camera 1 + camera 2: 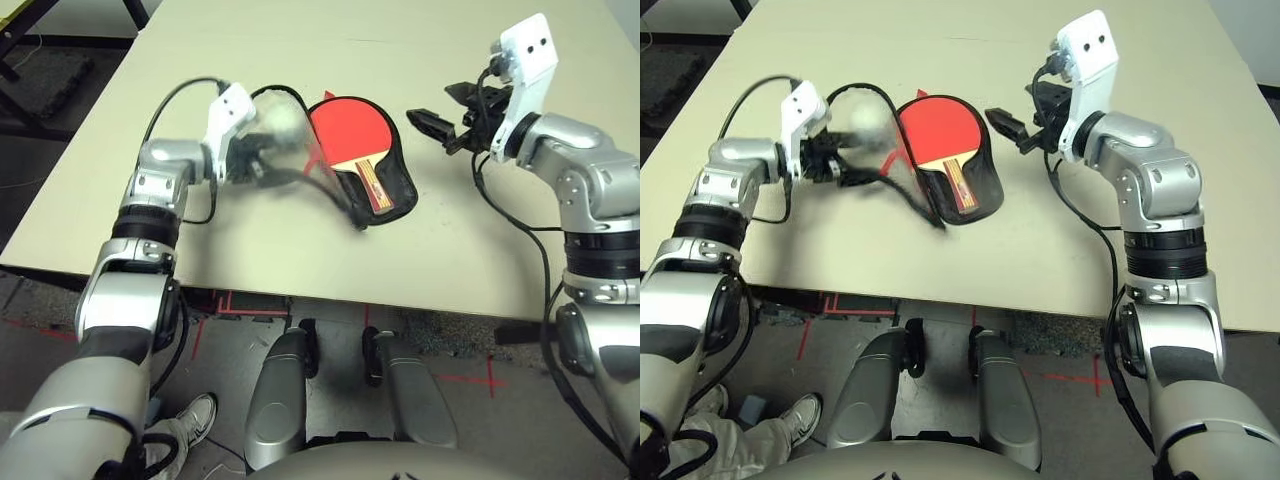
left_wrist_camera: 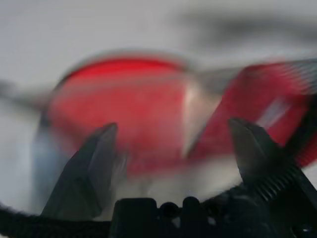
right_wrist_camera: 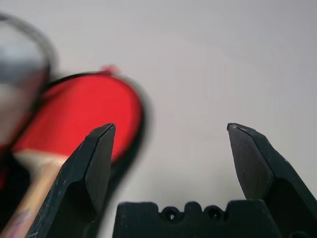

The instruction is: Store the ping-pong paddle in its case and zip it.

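lying near the beige counter [image 1: 300, 280] front edge, the case [image 1: 395, 190] holds the ping-pong paddle [image 1: 350, 130]; left hand [image 1: 262, 165], perhaps touching it, and right hand [image 1: 440, 120] both spread apart.

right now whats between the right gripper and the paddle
Only bare table: in the left eye view, the open right gripper hangs just beside the paddle lying in its open case.

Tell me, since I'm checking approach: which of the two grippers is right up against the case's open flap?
The left gripper, at the case's clear flap; the right gripper hangs apart beyond the paddle.
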`<state>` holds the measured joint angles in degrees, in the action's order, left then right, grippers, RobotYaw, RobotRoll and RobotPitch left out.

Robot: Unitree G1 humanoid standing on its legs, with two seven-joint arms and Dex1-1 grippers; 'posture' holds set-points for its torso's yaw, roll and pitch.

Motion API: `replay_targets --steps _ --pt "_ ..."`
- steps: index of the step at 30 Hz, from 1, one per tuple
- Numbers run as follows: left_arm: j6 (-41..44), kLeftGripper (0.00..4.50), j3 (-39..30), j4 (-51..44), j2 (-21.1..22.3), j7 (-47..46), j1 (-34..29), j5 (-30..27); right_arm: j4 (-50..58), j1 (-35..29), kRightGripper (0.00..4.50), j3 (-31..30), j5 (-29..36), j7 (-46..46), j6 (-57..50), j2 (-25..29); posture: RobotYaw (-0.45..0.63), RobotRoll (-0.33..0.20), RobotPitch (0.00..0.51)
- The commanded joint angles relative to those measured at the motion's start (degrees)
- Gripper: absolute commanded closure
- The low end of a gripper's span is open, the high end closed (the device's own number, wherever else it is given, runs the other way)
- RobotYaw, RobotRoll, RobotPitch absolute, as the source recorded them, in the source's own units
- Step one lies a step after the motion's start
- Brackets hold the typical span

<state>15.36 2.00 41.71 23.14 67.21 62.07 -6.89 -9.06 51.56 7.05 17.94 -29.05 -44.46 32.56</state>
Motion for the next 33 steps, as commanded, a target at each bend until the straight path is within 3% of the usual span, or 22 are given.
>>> replay_targets --steps 1,7,15,26,30,33 --pt "1.41 0.0 0.47 -0.33 -2.65 -1.38 1.19 -1.14 -4.29 3.34 0.02 4.64 0.57 3.54 -4.97 1.79 -0.01 0.0 0.26" --pt "2.23 0.0 0.89 -3.33 -5.46 -1.97 0.58 -1.56 -7.3 6.67 0.02 12.51 4.2 8.96 -17.88 1.63 -0.03 0.0 0.254" --pt "8.15 0.0 -0.22 -13.97 -1.47 -1.63 -1.24 -3.65 -2.56 3.15 0.02 19.76 9.48 10.28 -45.8 -0.59 -0.01 0.0 0.25" --pt "7.74 0.0 -1.94 -16.07 0.74 -5.43 -0.11 -5.55 -3.42 3.73 0.02 24.35 10.32 12.96 -47.99 -6.31 0.03 0.0 0.243" --pt "10.11 0.0 -0.86 -18.04 3.31 -3.28 -0.91 -5.82 -6.18 0.96 0.02 24.75 14.89 15.54 -48.04 -6.47 0.04 0.0 0.245" --pt "12.54 0.0 0.4 -21.15 5.13 -1.53 -2.82 -6.33 -9.34 -0.85 0.02 24.09 21.99 20.39 -48.04 -6.87 0.04 0.0 0.247"
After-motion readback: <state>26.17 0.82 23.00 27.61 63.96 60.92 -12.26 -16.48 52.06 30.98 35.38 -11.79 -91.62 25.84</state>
